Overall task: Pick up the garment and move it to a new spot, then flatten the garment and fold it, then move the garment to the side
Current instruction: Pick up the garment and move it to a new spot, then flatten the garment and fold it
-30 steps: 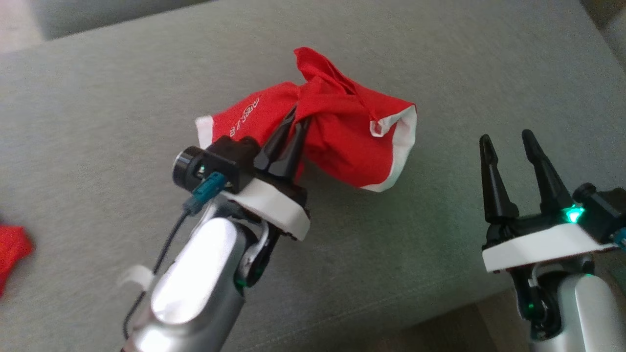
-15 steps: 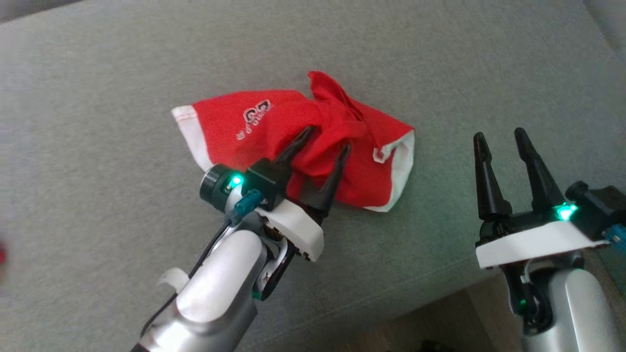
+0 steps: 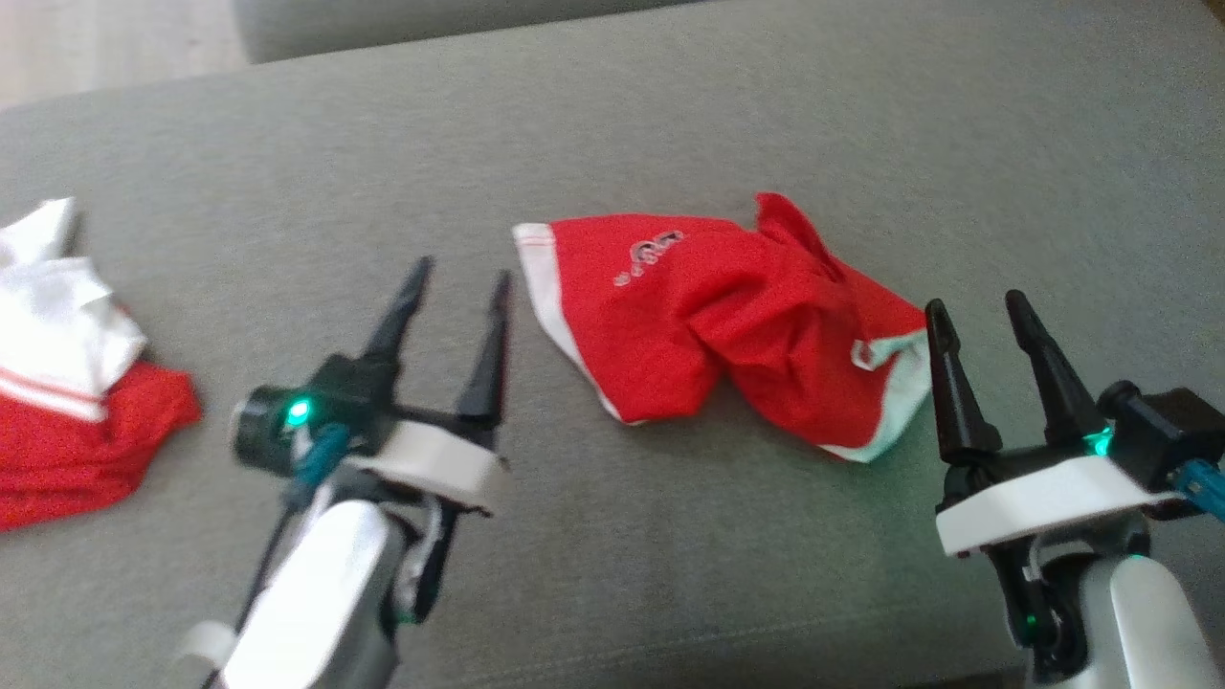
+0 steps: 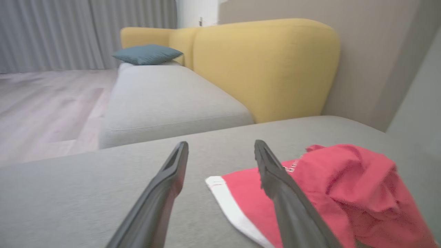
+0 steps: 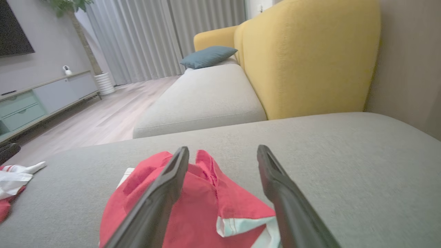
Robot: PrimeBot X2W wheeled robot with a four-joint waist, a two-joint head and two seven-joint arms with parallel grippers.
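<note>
A crumpled red garment [image 3: 727, 321] with white trim and a small printed logo lies on the grey sofa cushion [image 3: 670, 536]. It also lies at the lower right of the left wrist view as the red garment [image 4: 344, 193], and low in the right wrist view as the same garment [image 5: 206, 206]. My left gripper [image 3: 459, 277] is open, empty, and apart from the cloth, to its left. My right gripper [image 3: 976, 308] is open at the garment's right end, with nothing between its fingers.
A second pile of red and white clothes [image 3: 67, 383] lies at the cushion's left edge. Beyond the cushion are a yellow sofa back [image 5: 310, 58], a blue pillow [image 5: 208, 56] and wood floor [image 5: 103, 117].
The left gripper let go of the garment, opened and drew back to the left. The garment dropped crumpled on the cushion. The head camera shifted, bringing the second pile into view.
</note>
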